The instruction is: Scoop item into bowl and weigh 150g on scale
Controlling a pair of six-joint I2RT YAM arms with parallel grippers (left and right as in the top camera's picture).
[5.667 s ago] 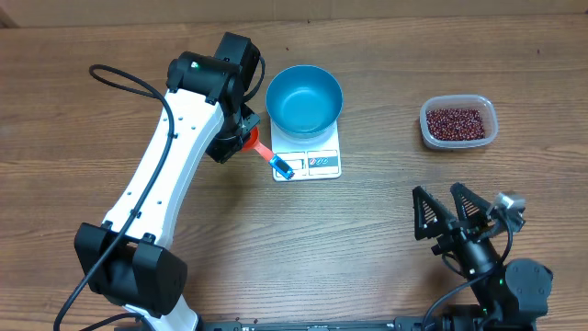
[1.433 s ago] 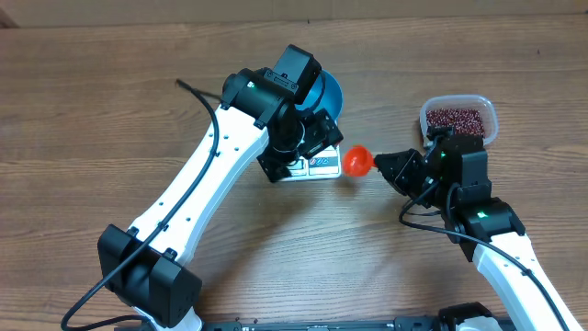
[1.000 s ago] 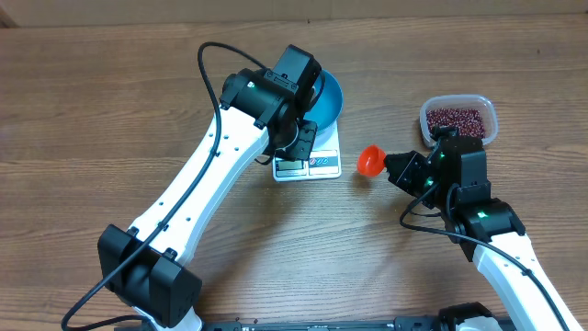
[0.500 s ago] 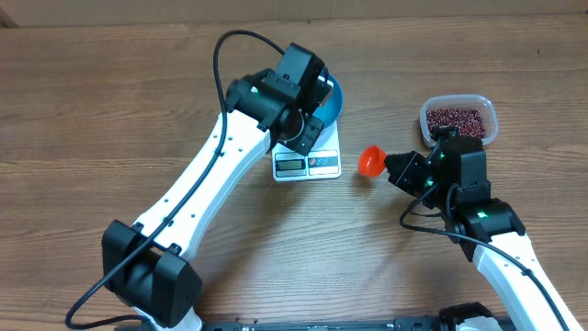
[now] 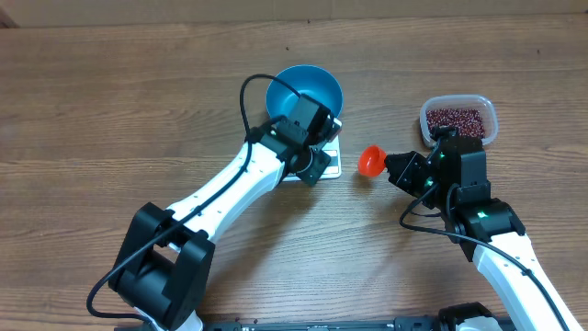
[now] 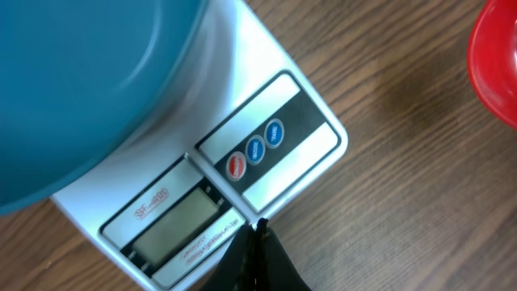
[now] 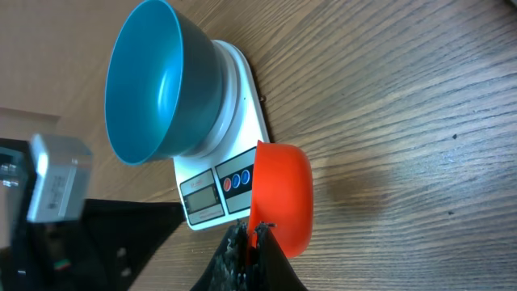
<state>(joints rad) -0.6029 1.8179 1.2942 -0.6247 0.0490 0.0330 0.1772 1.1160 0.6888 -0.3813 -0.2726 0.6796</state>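
Note:
The blue bowl (image 5: 304, 97) (image 6: 81, 73) (image 7: 149, 81) stands empty on the white scale (image 5: 333, 158) (image 6: 275, 97) (image 7: 242, 89), whose display and buttons face the table's front. My left gripper (image 5: 312, 173) (image 6: 260, 230) is shut with nothing in it, its tips at the scale's front edge below the buttons. My right gripper (image 5: 390, 166) (image 7: 250, 234) is shut on the handle of a red scoop (image 5: 370, 160) (image 7: 283, 198) (image 6: 499, 65), held above the table just right of the scale. No beans show in the scoop. The dark red beans (image 5: 456, 119) lie in the clear tub.
The clear plastic tub (image 5: 489, 133) stands at the back right, just behind my right arm. My left arm stretches from the front left across the table's middle to the scale, its black cable looping over it.
My left arm has swung down and back off the bowl, bringing its shut gripper to the scale's front edge. The bowl is now uncovered. My right arm has moved across and down, and its gripper has closed on the scoop.

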